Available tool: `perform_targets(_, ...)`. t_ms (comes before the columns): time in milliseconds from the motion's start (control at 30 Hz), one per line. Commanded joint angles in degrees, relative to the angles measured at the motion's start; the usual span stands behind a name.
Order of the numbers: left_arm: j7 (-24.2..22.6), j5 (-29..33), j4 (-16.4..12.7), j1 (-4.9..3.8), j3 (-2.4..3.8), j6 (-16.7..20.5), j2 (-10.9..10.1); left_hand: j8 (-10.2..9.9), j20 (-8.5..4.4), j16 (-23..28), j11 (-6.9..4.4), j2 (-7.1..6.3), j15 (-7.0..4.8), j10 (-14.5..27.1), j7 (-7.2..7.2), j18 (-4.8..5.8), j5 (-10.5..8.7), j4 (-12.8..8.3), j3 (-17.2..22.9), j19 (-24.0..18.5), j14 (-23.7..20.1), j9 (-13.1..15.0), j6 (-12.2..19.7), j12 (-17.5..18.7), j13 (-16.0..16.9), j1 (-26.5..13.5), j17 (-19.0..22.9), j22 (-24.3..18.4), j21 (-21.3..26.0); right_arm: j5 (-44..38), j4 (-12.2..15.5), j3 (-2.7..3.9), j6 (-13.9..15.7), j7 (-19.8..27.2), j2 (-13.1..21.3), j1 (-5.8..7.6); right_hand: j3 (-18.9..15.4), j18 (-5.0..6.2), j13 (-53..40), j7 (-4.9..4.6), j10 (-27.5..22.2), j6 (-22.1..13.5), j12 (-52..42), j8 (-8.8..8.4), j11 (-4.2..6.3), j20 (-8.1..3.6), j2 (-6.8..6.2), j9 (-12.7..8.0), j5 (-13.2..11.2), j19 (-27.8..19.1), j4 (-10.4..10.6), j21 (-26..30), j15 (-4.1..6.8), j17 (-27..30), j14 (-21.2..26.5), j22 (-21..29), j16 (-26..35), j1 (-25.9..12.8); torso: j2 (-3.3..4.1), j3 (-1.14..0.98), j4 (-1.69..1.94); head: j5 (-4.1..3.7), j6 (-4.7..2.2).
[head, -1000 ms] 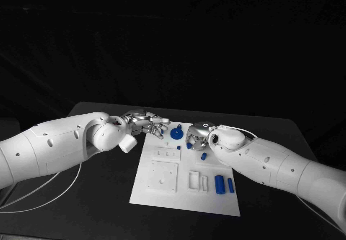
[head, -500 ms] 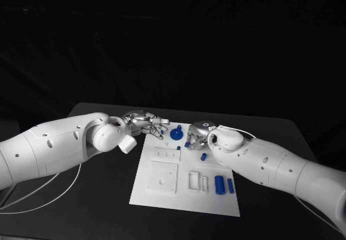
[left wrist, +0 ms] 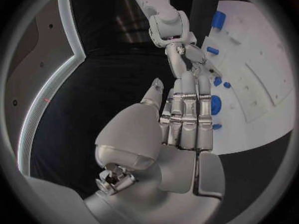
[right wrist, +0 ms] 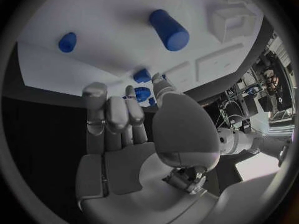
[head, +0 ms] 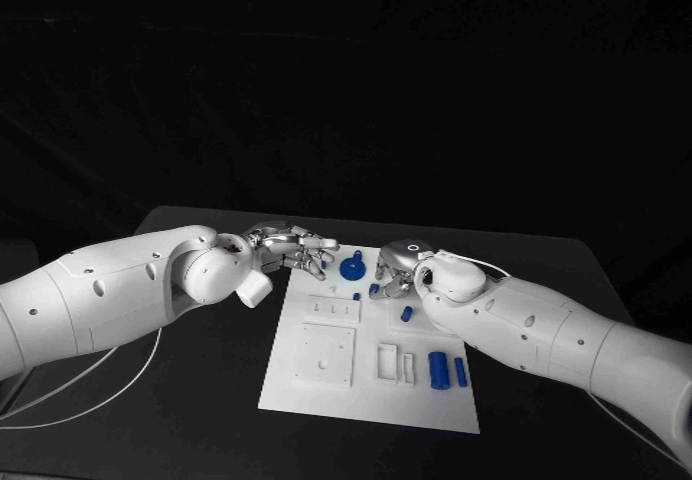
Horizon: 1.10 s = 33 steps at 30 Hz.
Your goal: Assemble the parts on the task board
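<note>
Head view — both arms (head: pixel 548 330) over task board (head: pixel 361 385)

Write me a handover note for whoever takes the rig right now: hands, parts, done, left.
Left hand: at the task board's far left corner, fingers together and extended, holding nothing I can see.
Right hand: over the far middle of the board, fingers curled down around a small blue part; whether it is gripped is unclear.
Parts: blue gear at the far edge between the hands; small blue piece beside the right wrist; two blue cylinders lying loose near the right edge.
Done: nothing clearly seated.
Left: place the cylinders and small pieces into the board's recesses.
</note>
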<state>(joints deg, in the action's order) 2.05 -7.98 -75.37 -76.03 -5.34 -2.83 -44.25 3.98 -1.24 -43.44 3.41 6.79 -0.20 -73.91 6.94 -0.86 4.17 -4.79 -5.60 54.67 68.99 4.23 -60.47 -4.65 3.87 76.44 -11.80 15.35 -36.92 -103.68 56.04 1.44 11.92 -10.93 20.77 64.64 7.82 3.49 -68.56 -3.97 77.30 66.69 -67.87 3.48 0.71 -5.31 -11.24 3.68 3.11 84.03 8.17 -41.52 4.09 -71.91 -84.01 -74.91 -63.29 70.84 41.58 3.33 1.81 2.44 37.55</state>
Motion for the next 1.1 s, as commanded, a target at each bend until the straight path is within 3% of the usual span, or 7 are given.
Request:
perform_targets(33, -0.13, -0.12, -0.11, -0.07, 0.04, -0.69, 0.05, 0.13, 0.10, 0.18, 0.04, -0.47, 0.25, 0.41, -0.06, 0.05, -0.19, 0.34, -0.05, -0.24, 0.15, -0.03, 0.53, -0.02, -0.06, 0.16, -0.08, -0.05, -0.14, 0.02, 0.52, -0.02, 0.59, -0.58, 0.20, -0.02, -2.03, 0.87, 0.13, -0.21, -0.36, -0.79, 0.33, 0.03, -0.12, 0.02, -0.67, -0.05, -0.29, 3.13, 0.55, -0.15, -0.17, 0.05, -0.05, -2.80, 0.46, 0.03, 0.02, 0.00, -0.02, 0.06, -0.01)
perform_targets(233, -0.10, -0.18, -0.12, -0.07, 0.03, -0.69, 0.03, 0.12, 0.11, 0.18, 0.05, -0.53, 0.26, 0.44, -0.03, 0.04, -0.19, 0.30, -0.05, -0.25, 0.14, -0.04, 0.63, -0.02, -0.06, 0.21, -0.08, -0.06, -0.14, 0.61, 1.37, -0.02, 0.92, 1.06, 0.67, -0.02, -4.71, 0.96, 0.09, -0.57, -0.55, -2.34, 0.50, 0.07, -0.32, 0.01, -0.59, -0.04, -0.30, 3.08, 2.12, 0.15, -0.19, 0.05, 0.02, -2.57, 0.80, 2.90, 0.02, -0.01, -0.02, -0.03, 0.01)
perform_targets(367, -0.10, -0.19, -0.14, -0.07, 0.03, -0.69, 0.00, 0.12, 0.11, 0.18, 0.05, -0.53, 0.26, 0.44, -0.03, 0.04, -0.19, 0.30, -0.05, -0.25, 0.14, -0.04, 0.63, -0.02, -0.06, 0.21, -0.08, -0.06, -0.14, 1.02, 2.16, -0.02, 1.80, 2.99, 1.47, -0.02, 2.51, 0.91, -0.32, -0.91, -0.12, -2.75, -0.01, 0.08, -0.60, 0.16, 1.37, -0.06, 0.20, 3.14, -2.26, -0.35, -0.31, -0.22, -0.14, -2.72, 0.45, 7.74, -0.01, -0.05, 0.01, -0.03, -0.04)
perform_targets(433, -0.12, -0.20, -0.17, -0.06, 0.03, -0.63, -0.05, 0.13, 0.13, 0.19, 0.09, -0.54, 0.29, 0.48, 0.00, 0.03, -0.21, 0.38, -0.09, -0.24, 0.14, -0.03, 0.71, -0.03, -0.05, 0.08, -0.07, -0.07, -0.13, 1.42, 2.51, -0.02, 2.53, 4.00, 1.93, -0.02, 9.41, 1.01, -0.47, -0.69, -0.10, -2.38, -0.20, 0.04, -0.48, 0.25, 1.05, -0.09, 4.85, 3.12, -7.28, -0.75, -0.35, -0.34, -0.20, -2.91, 0.24, 5.73, -0.03, -0.03, -0.07, -0.01, -0.07)
perform_targets(533, -0.14, -0.20, -0.25, -0.06, 0.03, -0.63, -0.08, 0.13, 0.13, 0.19, 0.09, -0.54, 0.29, 0.48, 0.00, 0.03, -0.21, 0.38, -0.09, -0.24, 0.14, -0.03, 0.71, -0.03, -0.05, 0.08, -0.07, -0.07, -0.13, 1.95, 3.00, -0.02, 3.11, 5.31, 2.56, -0.01, 12.24, 1.02, -0.78, -0.41, 0.06, -2.45, -0.56, 0.05, -0.29, 0.13, 1.35, -0.09, 11.22, 3.17, -11.38, -1.49, -0.10, -0.70, -0.27, -3.21, -0.30, 4.75, -0.01, 0.02, -0.13, 0.02, -0.09)
perform_targets(767, -0.20, -0.20, -0.33, -0.06, 0.02, -0.63, -0.06, 0.13, 0.13, 0.19, 0.08, -0.54, 0.29, 0.48, 0.00, 0.03, -0.21, 0.38, -0.09, -0.24, 0.14, -0.03, 0.71, -0.03, -0.05, 0.09, -0.07, -0.07, -0.13, 1.96, 2.48, -0.01, 2.24, 7.74, 2.91, 0.02, 19.50, 0.42, -0.68, 0.82, -0.23, -3.45, -0.22, 0.08, 0.84, -0.32, 2.65, -0.07, 15.44, 2.70, -22.01, -1.02, 0.44, -0.27, 0.13, -3.74, 0.31, 2.01, 0.07, -0.04, 0.03, -0.11, -0.15)
perform_targets(1100, -0.15, -0.20, -0.22, -0.06, 0.02, -0.76, 0.13, 0.17, 0.14, 0.18, 0.08, -0.53, 0.28, 0.50, -0.01, 0.02, -0.22, 0.42, -0.08, -0.23, 0.16, -0.02, 0.72, -0.06, -0.05, 0.04, -0.08, -0.10, -0.12, 1.89, 0.11, -0.01, 1.11, 10.59, 1.76, 0.19, 19.54, -0.30, -1.16, 1.58, 0.20, -5.01, -0.58, 0.05, 1.65, -0.90, 3.26, -0.09, 16.50, 3.01, -23.95, -3.74, 0.95, -0.50, -0.05, -5.07, 0.14, 1.47, 0.14, -0.04, 0.06, -0.04, -0.20)
